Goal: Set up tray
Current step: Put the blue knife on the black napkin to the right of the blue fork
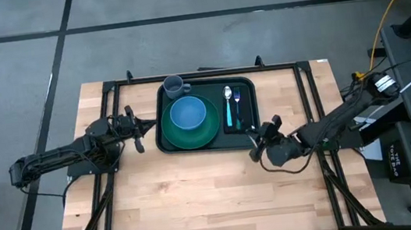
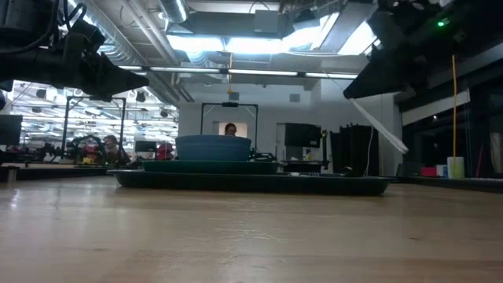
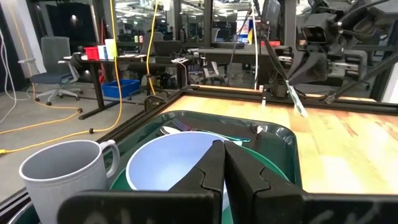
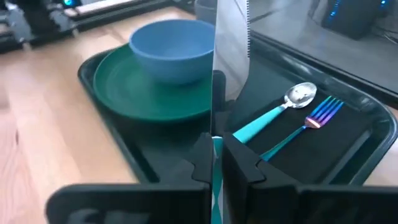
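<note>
The dark green tray lies flat on the wooden table. On it stand a round green plate with a blue bowl on top, and a grey mug in its far left corner. A black napkin in its right part carries a teal-handled spoon and a fork. My right gripper, at the tray's near right corner, is shut on a knife. My left gripper hovers just left of the tray, shut and empty. My right gripper pinches the knife between its two fingers by the teal handle. The serrated silver blade sticks out ahead of the fingers. The knife is lifted clear, and in the low view its blade slants down above the tray's right end.
A black metal frame runs along the table's left, right and far sides. Bare wood lies between the tray and the near edge. Desks, chairs and people show in the room beyond the table.
</note>
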Motion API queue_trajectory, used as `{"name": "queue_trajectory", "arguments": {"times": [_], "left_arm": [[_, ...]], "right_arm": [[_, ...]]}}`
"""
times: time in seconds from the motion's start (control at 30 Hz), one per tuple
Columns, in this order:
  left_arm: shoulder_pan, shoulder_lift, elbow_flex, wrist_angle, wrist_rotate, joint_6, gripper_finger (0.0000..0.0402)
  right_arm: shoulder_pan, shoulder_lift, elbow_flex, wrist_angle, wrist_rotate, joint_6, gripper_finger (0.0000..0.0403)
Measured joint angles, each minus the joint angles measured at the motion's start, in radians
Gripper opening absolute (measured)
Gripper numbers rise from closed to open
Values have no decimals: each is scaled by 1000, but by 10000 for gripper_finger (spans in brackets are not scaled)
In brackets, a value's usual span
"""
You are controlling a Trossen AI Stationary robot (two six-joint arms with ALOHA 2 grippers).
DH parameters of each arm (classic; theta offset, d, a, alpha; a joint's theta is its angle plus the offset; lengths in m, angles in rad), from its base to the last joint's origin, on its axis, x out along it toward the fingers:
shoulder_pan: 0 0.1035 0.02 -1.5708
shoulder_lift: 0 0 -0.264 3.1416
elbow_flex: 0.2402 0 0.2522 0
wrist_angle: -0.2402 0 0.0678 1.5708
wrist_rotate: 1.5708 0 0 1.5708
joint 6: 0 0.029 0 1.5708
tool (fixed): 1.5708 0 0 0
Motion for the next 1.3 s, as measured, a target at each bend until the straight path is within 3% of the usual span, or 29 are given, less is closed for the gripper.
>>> {"name": "queue_trajectory", "arguments": {"times": [0.5, 0.67, 0.9, 1.3], "left_arm": [[0, 0, 0, 0, 0, 0, 4], [0, 0, 0, 0, 0, 0, 4], [0, 0, 0, 0, 0, 0, 4], [0, 0, 0, 0, 0, 0, 4]], "right_arm": [[-177, 0, 95, -52, -42, 9, 17], [-254, 0, 211, -268, -51, 149, 17], [-388, 43, 377, -622, -187, 422, 17], [-597, 212, 633, -863, -493, 477, 17]]}}
